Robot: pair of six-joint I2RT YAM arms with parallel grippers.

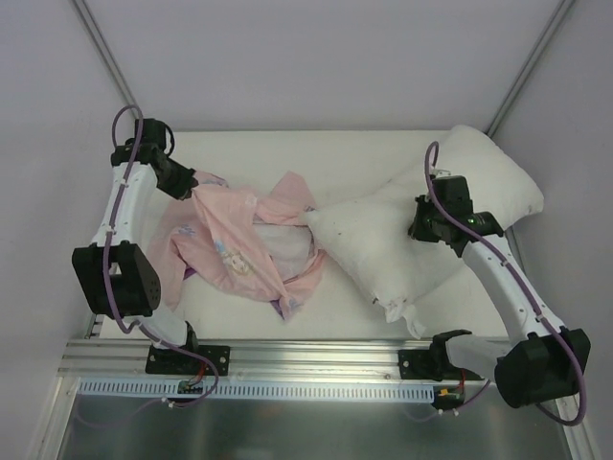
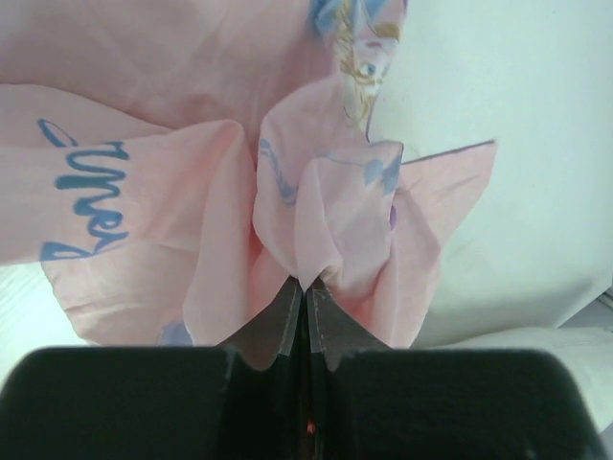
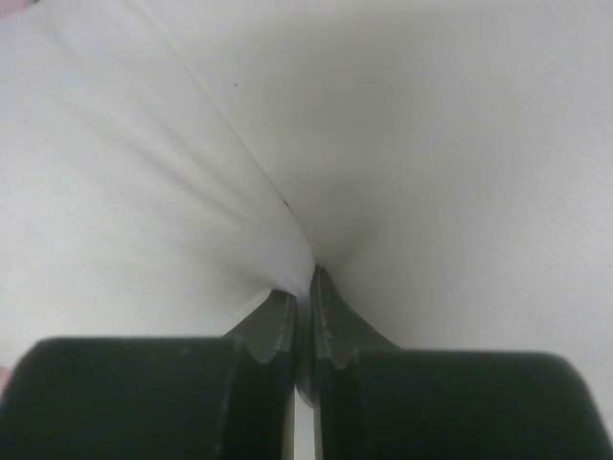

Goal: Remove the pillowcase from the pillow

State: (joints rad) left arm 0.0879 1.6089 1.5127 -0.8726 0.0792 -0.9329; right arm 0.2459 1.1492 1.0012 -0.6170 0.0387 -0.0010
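Left claw (image 1: 187, 182), from above, holds the pillowcase (image 1: 239, 244) left of the pillow (image 1: 383, 240), whose left corner alone touches it. Left wrist: pink fabric pinched. Right wrist: right claw (image 3: 305, 278) nips the pillow. I'd pull leftward, away from it.

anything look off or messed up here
Nothing is torn or spilled. The pillowcase lies crumpled in a heap, pink printed side mostly out, pinched by the left gripper. The pillow sits askew across the table, puckered where the right gripper pinches it.
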